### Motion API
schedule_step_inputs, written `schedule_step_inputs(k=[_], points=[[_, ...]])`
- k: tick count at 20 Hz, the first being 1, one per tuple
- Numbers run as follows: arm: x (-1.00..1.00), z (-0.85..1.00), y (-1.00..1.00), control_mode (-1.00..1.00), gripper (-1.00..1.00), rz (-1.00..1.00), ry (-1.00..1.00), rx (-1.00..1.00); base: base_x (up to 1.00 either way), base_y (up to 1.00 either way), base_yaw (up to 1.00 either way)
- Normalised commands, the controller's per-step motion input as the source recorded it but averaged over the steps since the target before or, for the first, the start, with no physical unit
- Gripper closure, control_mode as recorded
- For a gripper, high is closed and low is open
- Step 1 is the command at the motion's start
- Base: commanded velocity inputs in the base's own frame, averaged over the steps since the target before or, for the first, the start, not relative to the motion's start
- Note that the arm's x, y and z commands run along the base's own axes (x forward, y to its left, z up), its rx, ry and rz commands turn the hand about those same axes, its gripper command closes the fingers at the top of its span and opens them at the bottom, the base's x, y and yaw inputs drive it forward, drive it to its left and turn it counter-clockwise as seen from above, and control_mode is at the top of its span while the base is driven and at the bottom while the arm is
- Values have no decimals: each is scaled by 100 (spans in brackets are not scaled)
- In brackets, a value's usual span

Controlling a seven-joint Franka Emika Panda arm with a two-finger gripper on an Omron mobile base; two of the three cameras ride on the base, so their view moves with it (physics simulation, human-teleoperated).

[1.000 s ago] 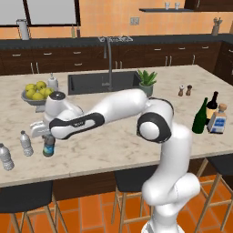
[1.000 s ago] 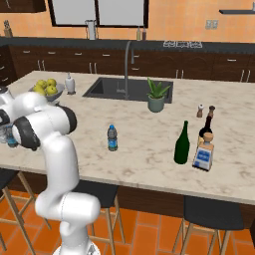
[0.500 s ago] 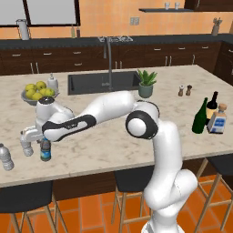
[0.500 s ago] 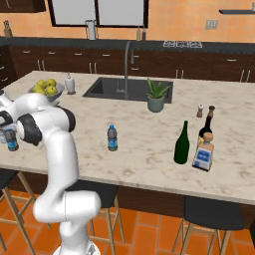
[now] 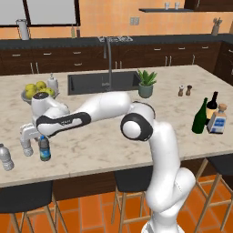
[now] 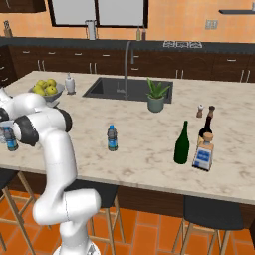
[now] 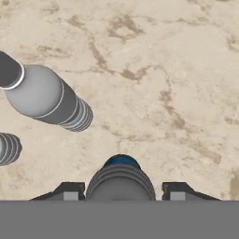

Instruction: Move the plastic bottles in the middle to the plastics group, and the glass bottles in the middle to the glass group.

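Your gripper (image 7: pixel 120 192) straddles a blue-capped plastic bottle (image 5: pixel 44 148) standing on the counter (image 5: pixel 104 141); fingers (image 7: pixel 70 191) sit slightly off its sides, a narrow gap showing. A clear water bottle (image 7: pixel 44 97) stands at ten o'clock. Second blue-capped bottle (image 6: pixel 112 138) remains mid-counter; green wine bottle (image 6: pixel 182 143) beside the labelled glass bottles (image 6: pixel 204 144).

beige marble-veined counter (image 5: pixel 113 136); dark-tinted plastic bottle (image 6: pixel 112 138) with blue cap and blue-green band; second blue-capped bottle (image 5: pixel 44 148); pale grey-white water bottles (image 7: pixel 44 97) with dark grey caps; dark green wine bottle (image 6: pixel 182 144); dark bottle (image 6: pixel 206 127) with tan label; clear squat bottle (image 6: pixel 202 155) with blue label; yellow-green fruit (image 5: pixel 36 88); orange floor tiles (image 6: pixel 149 234).
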Motion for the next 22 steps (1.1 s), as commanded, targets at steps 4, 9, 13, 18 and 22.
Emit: schedule_step_inputs(k=[4, 9, 13, 18, 22], points=[[0, 34, -26, -100, -100, 0, -12, 14, 0, 0, 0], [5, 23, -53, -100, -100, 0, -7, 3, 0, 0, 0], [9, -2, -93, -100, -100, 0, 0, -3, 0, 0, 0], [-14, 0, -100, -100, -100, 0, 0, -1, 0, 0, 0], [-30, 15, -100, -100, -100, 0, 0, 0, 0, 0, 0]])
